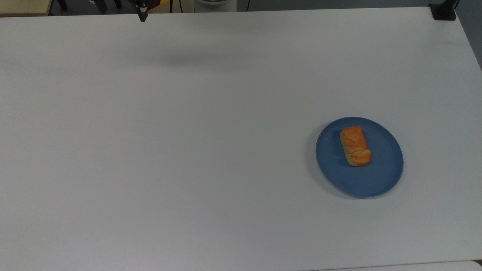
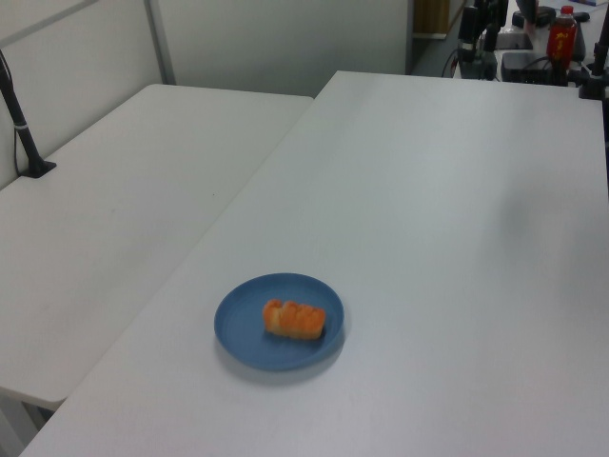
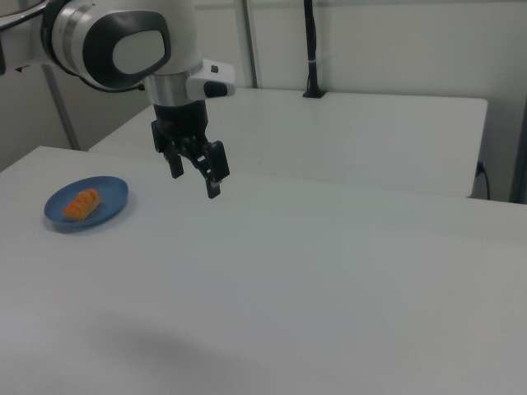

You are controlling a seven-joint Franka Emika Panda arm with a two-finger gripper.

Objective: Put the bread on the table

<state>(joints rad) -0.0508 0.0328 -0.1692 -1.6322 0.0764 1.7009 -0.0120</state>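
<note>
Lying on the blue plate, the bread is running its long axis roughly 12 to 6 in the top view, tipped slightly toward 5. You are seeing broad open counter stretching toward 9 o'clock. Your end effector is hanging above the counter with fingers spread wide, holding nothing, well apart from the plate.
</note>
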